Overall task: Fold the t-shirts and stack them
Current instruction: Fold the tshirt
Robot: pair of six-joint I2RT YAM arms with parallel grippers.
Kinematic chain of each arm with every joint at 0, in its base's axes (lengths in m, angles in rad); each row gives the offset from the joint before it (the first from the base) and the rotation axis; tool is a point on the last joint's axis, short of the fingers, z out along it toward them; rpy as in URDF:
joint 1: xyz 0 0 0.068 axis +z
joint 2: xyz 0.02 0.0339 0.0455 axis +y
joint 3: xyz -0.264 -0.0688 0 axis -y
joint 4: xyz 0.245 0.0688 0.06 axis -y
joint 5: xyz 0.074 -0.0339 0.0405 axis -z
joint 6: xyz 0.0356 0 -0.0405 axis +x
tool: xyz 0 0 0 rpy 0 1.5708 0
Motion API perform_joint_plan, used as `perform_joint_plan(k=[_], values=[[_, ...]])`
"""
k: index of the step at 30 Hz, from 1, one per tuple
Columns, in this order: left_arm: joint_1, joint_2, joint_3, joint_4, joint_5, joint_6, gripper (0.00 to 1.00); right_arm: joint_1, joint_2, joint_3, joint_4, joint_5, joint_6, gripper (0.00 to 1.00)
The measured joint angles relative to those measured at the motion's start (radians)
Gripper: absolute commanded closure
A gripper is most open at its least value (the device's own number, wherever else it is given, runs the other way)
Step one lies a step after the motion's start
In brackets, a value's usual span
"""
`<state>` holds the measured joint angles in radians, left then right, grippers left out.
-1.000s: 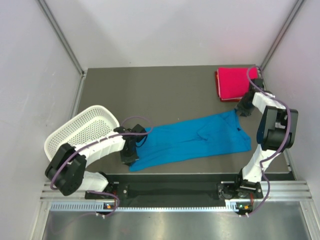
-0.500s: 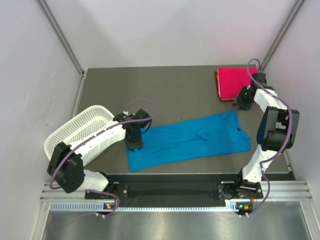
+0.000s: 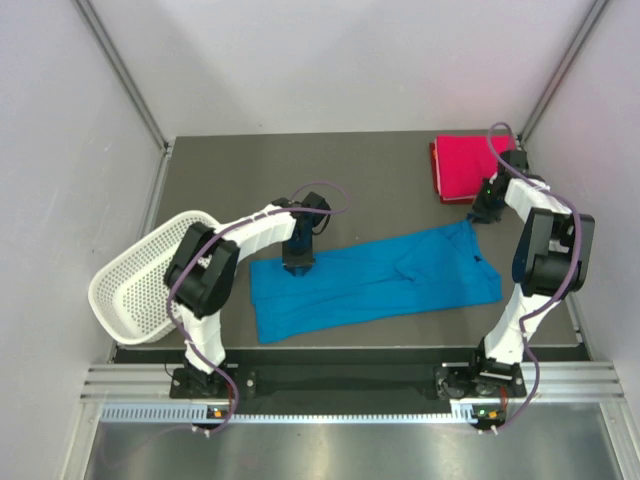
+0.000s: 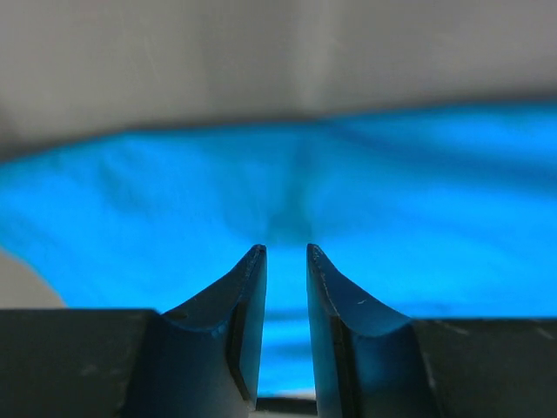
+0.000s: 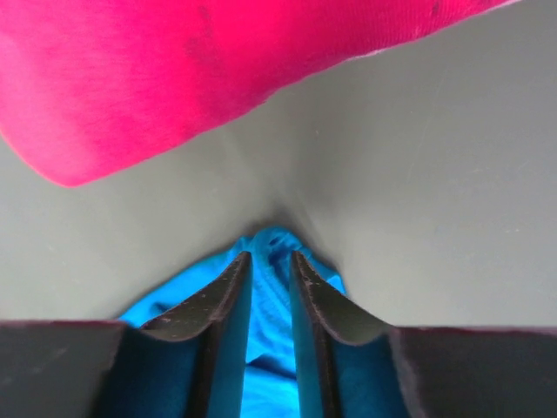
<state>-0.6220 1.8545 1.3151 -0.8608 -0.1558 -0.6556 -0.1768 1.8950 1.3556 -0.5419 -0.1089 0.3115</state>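
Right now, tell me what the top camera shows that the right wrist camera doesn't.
Only the top view: the white basket, the left tool at the far edge of the blue shirt near its left end, and that shirt's whole spread. Only the right wrist view: the right tool up close, its fingers either side of the blue shirt's corner. Both: the blue shirt, the folded pink shirt and the grey table.

Left pincer [image 4: 285, 252], right pincer [image 5: 270, 257]: narrow gaps.
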Motion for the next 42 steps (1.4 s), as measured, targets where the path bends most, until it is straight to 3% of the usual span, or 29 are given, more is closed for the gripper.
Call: perform_joint_plan(k=[5, 8, 18, 25, 33, 42], values=[[0.051, 0.082, 0.027, 0.013, 0.016, 0.024, 0.7, 0.0, 0.05, 0.0, 0.003, 0.01, -0.01, 0.84], [0.058, 0.082, 0.024, 0.017, 0.017, 0.031, 0.7, 0.0, 0.058, -0.006, 0.02, 0.019, -0.015, 1.0], [0.064, 0.067, -0.003, 0.045, 0.023, 0.026, 0.71, -0.002, 0.055, -0.027, 0.066, 0.047, 0.007, 1.0], [0.069, 0.027, -0.066, 0.108, 0.032, 0.013, 0.72, -0.003, 0.009, -0.122, 0.198, 0.042, 0.045, 1.0], [0.071, -0.012, -0.125, 0.162, 0.031, -0.006, 0.72, -0.006, 0.013, -0.173, 0.356, -0.088, 0.085, 1.0], [0.071, -0.072, -0.206, 0.235, 0.013, -0.034, 0.72, 0.039, 0.078, -0.109, 0.387, -0.145, 0.098, 1.0]])
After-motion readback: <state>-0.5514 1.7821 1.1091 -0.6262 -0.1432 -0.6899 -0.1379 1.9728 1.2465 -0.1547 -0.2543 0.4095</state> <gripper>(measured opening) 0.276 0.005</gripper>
